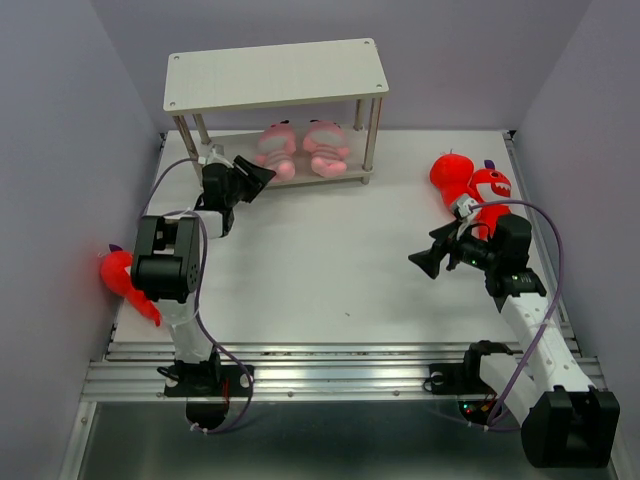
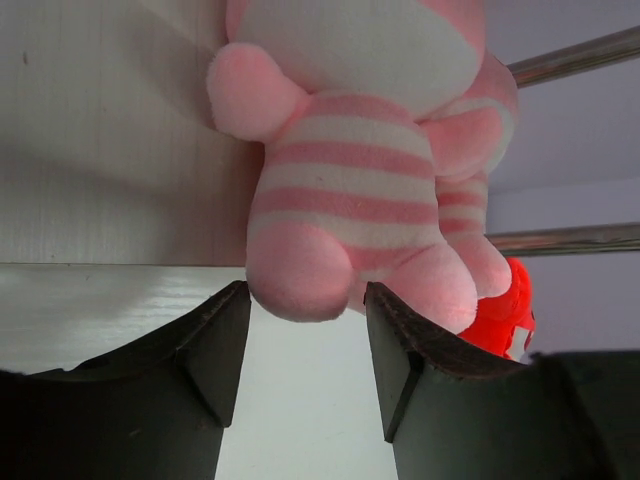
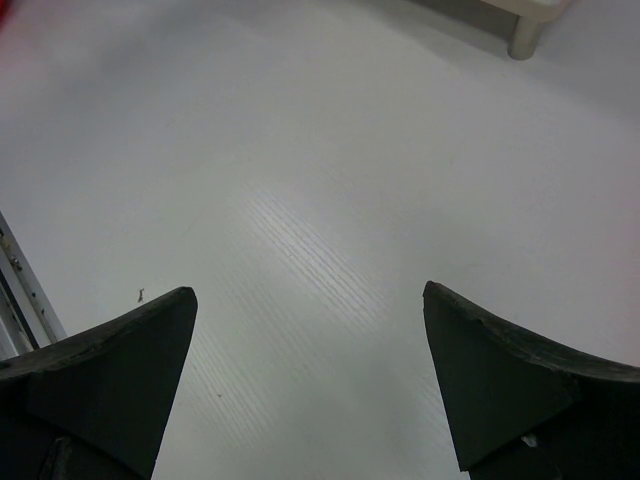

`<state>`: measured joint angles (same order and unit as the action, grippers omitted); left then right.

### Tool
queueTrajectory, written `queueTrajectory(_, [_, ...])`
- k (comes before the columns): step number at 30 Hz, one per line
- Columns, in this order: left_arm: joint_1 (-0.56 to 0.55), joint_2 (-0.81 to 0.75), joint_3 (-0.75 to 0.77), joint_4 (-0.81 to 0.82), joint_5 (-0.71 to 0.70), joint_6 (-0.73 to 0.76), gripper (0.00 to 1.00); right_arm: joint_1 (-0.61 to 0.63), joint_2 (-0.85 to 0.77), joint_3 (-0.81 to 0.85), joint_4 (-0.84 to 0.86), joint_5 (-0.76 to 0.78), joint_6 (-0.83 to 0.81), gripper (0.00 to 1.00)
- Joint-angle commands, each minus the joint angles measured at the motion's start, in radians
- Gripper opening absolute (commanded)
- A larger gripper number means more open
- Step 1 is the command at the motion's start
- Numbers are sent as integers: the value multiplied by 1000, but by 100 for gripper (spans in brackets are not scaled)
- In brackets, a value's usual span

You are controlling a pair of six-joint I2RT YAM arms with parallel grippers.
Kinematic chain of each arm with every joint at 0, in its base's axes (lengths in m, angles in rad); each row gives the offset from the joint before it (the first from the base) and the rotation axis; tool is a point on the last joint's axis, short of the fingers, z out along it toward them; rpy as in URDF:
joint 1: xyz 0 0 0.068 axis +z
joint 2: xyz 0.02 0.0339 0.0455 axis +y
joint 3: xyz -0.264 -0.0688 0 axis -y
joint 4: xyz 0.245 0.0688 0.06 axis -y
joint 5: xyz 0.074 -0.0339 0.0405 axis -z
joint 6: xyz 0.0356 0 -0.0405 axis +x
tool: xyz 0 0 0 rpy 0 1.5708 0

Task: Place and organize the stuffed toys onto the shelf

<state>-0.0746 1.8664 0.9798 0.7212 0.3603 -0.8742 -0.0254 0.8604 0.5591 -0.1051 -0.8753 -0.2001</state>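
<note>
Both pink pigs [image 1: 300, 150] sit on the shelf's [image 1: 275, 75] lower board at upper centre, three red sharks [image 1: 490, 190] wait at the surface's [image 1: 330, 260] sides, and my left pincer [image 1: 260, 178] and right pincer [image 1: 425, 262] are spread apart, empty.

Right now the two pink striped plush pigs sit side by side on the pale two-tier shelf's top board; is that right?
No: the top external view shows the two pink striped plush pigs side by side on the lower board of the pale two-tier shelf.
</note>
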Motion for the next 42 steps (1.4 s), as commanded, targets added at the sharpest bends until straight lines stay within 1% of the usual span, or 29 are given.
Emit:
queueTrajectory(1, [10,10,54,37,8,-16,59,-7,-15,2,19,-11,-18,100])
queueTrajectory(5, [12,27,68,32,12,-14,46,-16,-15,2,19,-11,-19,100])
queueTrajectory(6, [13,27,71,32,15,-11,35,-16,-15,2,19,-11,-19,100])
queueTrajectory(7, [12,27,74,32,19,-2,30,-16,-15,2,19,-11,-19,100])
queueTrajectory(8, [12,24,76,32,20,3,19,-16,-14,2,19,-11,-21,100])
queueTrajectory(12, [13,-4,73,30,19,43,1,-16,-15,1,21,-13,-21,100])
queueTrajectory(18, [12,-73,66,-17,-10,127,0,-16,-20,2,19,-11,-22,100])
queueTrajectory(25, [-2,-142,53,-68,-127,139,0,-16,-20,2,19,-13,-24,100])
queueTrajectory(28, [-11,-153,60,-81,-155,145,0,-16,-18,4,19,-13,-24,100])
queueTrajectory(34, [-60,-125,118,-135,-211,191,0,-16,-20,2,18,-14,-24,100])
queueTrajectory(39, [-99,-76,168,-184,-253,292,0,-25,-29,-1,19,-13,-24,100])
queueTrajectory(42, [-116,-52,210,-248,-279,361,0,-25,-27,1,18,-16,-25,100])
